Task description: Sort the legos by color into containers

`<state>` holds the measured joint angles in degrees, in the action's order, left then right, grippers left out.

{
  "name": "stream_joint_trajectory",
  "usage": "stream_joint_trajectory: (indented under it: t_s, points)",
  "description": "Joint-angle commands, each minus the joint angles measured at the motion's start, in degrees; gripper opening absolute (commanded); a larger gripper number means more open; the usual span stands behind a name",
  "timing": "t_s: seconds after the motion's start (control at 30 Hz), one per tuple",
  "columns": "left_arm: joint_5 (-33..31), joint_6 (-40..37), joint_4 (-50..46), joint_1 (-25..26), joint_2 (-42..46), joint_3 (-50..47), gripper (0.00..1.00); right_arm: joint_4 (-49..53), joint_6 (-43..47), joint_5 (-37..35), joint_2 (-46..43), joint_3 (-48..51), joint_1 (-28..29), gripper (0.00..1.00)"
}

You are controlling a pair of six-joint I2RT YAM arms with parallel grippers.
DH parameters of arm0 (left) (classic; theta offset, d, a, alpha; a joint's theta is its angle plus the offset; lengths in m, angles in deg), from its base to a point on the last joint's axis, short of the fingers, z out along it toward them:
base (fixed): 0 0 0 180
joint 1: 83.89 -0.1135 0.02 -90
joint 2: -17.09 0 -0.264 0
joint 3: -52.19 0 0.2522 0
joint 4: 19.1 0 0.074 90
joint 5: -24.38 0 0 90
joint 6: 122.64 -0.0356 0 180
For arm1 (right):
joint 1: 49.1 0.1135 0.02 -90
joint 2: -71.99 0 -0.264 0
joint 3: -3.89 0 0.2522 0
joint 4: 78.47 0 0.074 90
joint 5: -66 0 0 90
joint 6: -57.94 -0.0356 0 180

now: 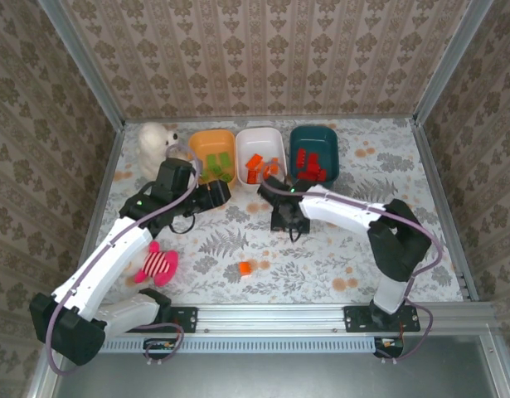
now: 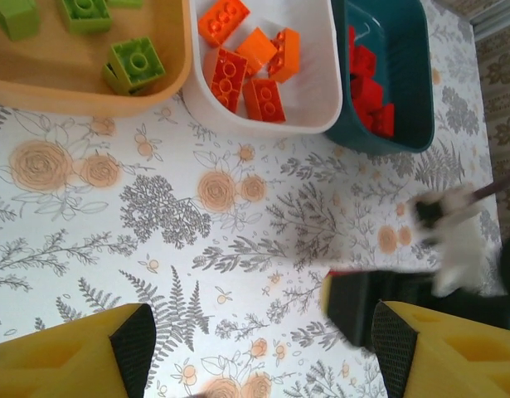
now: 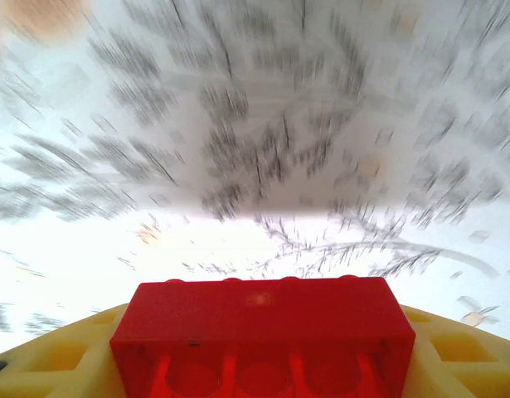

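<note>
Right gripper (image 1: 288, 225) seemingly clamped, given the wrist-view blur, on a red brick (image 3: 263, 332) near the white bin (image 1: 261, 130); carry step in hand, next calling for a reach over the dark teal bin (image 1: 314, 128), then release.

You have a white tabletop (image 1: 337, 249) printed with grey ferns and orange roses. Along its far edge, the orange bin (image 1: 206, 148) holds light green bricks (image 2: 135, 65), the white bin (image 1: 260, 141) orange bricks (image 2: 228, 76), and the dark teal bin (image 1: 314, 137) red bricks (image 2: 366, 89). A pink-and-white striped plush (image 1: 157, 264) lies near the left edge.
</note>
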<state>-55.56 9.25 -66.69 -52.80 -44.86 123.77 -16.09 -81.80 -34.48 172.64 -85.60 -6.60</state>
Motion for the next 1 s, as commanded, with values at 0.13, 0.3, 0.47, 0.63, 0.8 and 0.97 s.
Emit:
stream_joint_trajectory:
  t_s: [0.13,0.3,0.47,0.63,0.8,0.97]
  points:
    - [-1.0,2.84,4.0,4.2,-1.93,-1.03,0.72,3.28,6.16,-2.43,1.83,-14.48,-14.1,0.5]
    - [-2.14,3.22,4.51,6.21,-4.2,0.41,0.72,1.38,-5.28,1.53,11.77,-26.29,-21.67,0.49]
    - [-3.21,4.16,4.91,7.2,-4.49,0.12,0.72,-3.0,-22.48,2.82,20.02,-33.63,-25.41,0.49]
    - [-3.47,3.64,5.18,7.92,-4.32,-0.74,0.72,-0.32,-34.3,-1.9,26.58,-41.25,-26.32,0.49]
    - [-4.39,4.12,4.57,8.15,-2.86,-1.69,0.72,9.45,-43.14,-5.62,33.69,-52.37,-26.94,0.5]
    - [-5.32,4.43,3.88,8.14,-1.69,-2.05,0.72,17.99,-49.28,-6.85,39.24,-60.59,-27.41,0.5]
